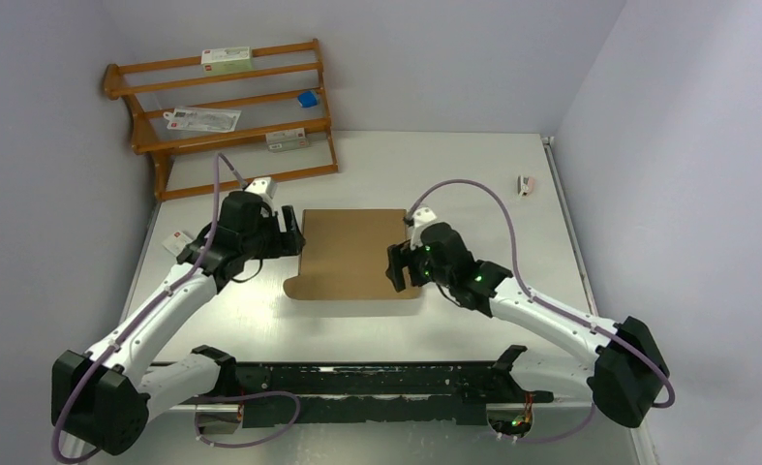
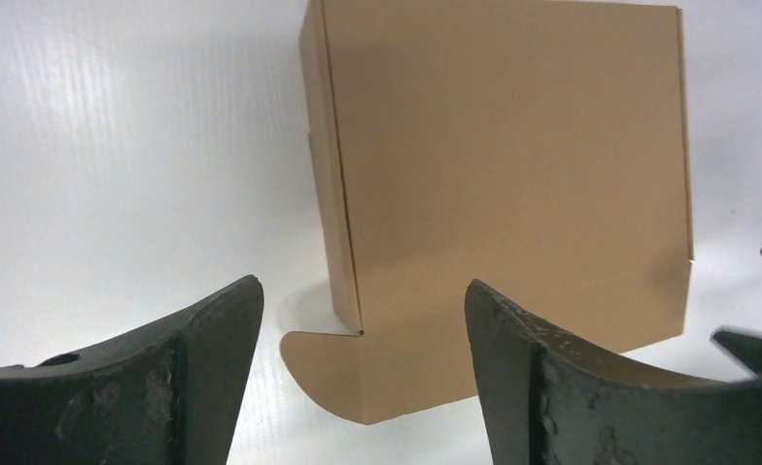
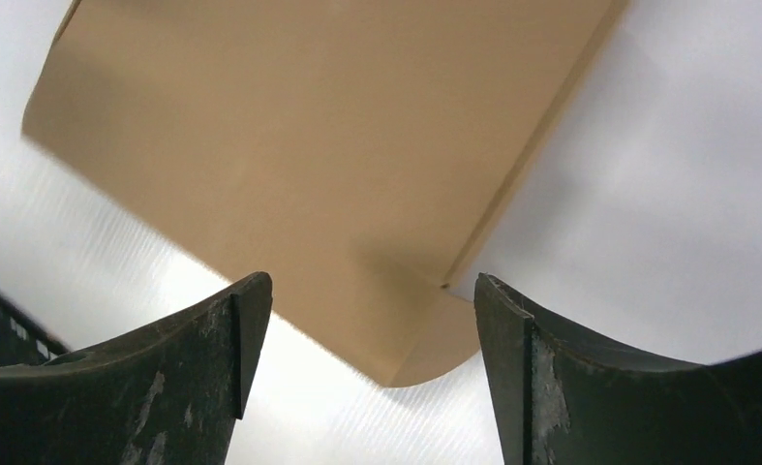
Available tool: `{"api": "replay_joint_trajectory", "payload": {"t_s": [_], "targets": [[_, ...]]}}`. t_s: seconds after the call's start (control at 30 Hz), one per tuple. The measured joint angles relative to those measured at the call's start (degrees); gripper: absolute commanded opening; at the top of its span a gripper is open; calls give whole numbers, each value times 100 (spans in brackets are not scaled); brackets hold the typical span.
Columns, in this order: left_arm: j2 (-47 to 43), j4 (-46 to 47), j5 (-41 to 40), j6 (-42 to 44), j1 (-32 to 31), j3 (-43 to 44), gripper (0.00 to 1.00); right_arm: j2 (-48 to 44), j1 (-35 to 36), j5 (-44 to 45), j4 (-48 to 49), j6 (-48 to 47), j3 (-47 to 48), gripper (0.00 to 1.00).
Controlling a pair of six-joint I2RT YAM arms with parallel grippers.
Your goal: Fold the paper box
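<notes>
The paper box [image 1: 350, 250] is plain brown cardboard, lying flat on the white table [image 1: 357, 329] with its lid down and rounded tabs sticking out at the two near corners. My left gripper [image 1: 294, 235] is open at the box's left edge; its wrist view shows the box [image 2: 512, 184] and one rounded tab [image 2: 333, 373] between the fingers [image 2: 217, 358]. My right gripper [image 1: 396, 268] is open at the box's near right corner; its wrist view shows the box [image 3: 309, 145] and the other tab [image 3: 435, 349]. Neither gripper holds anything.
A wooden rack [image 1: 227, 111] with white packets and a small blue item stands at the back left. A small white packet [image 1: 176, 240] lies left of my left arm. A small object [image 1: 526, 184] lies at the back right. A black rail [image 1: 377, 380] runs along the near edge.
</notes>
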Motion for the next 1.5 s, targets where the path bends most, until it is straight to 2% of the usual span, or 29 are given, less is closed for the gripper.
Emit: {"api": "replay_joint_trajectory", "payload": {"t_s": [0.13, 0.23, 0.43, 0.6, 0.73, 1.03, 1.13, 1.27, 1.47, 1.5], "targets": [[140, -247, -136, 350, 160, 295, 86, 129, 699, -111, 50, -833, 7, 84], [369, -339, -136, 636, 520, 595, 87, 271, 1250, -81, 68, -1519, 26, 85], [459, -358, -144, 994, 839, 662, 90, 669, 2094, 376, 94, -2643, 291, 87], [457, -459, -391, 1191, 850, 634, 97, 1510, 2933, 1298, 243, -3377, 634, 87], [389, -562, -885, 1235, 866, 634, 97, 2177, 3501, 2100, 437, -3807, 695, 85], [317, -588, -1102, 1239, 870, 634, 97, 3029, 3821, 3609, 1344, -4677, 706, 76], [317, -588, -1099, 1246, 870, 634, 97, 3311, 3842, 3993, 1812, -5010, 640, 69], [295, -588, -1093, 1257, 863, 634, 95, 3602, 3849, 4374, 2387, -5425, 457, 51], [197, -588, -1073, 1272, 824, 634, 93, 3762, 3851, 4706, 2990, -5862, 380, 6], [179, -588, -1073, 1276, 824, 634, 92, 3762, 3851, 4765, 3049, -5919, 380, 2]]}}
